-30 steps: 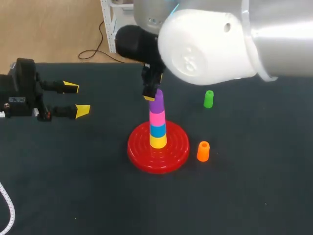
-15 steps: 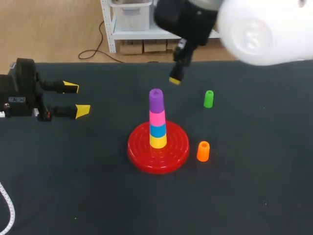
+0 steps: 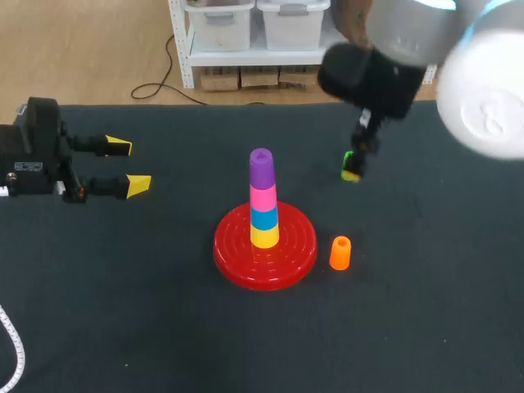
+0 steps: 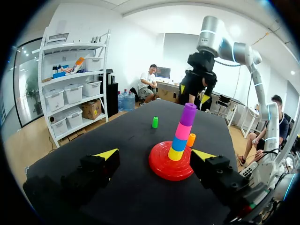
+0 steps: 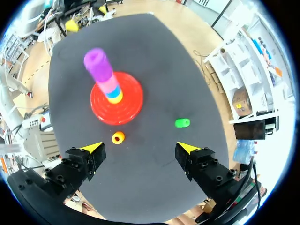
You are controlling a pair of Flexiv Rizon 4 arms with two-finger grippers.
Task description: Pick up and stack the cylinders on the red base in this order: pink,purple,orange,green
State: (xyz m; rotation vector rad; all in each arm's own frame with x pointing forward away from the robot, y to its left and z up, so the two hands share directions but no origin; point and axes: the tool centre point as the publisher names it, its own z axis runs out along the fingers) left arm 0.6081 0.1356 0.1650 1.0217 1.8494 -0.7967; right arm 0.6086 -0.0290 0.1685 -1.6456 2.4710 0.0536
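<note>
Above the green cylinder [image 5: 182, 123] the right fingers [image 5: 188, 150] hang spread, empty; left fingers [image 3: 136, 185] likewise open

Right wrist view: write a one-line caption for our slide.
Open right hand faces a red ridged base stacked up to a purple plastic cylinder; small orange cylinder and green cylinder sit loose.

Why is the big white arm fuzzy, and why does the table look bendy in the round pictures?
Head view: the right arm is moving, so it looks blurred. Left wrist view: the fisheye lens curves the edges of the table. Right wrist view: same bending, and the purple cylinder looks oversized, being nearest the lens.
</note>
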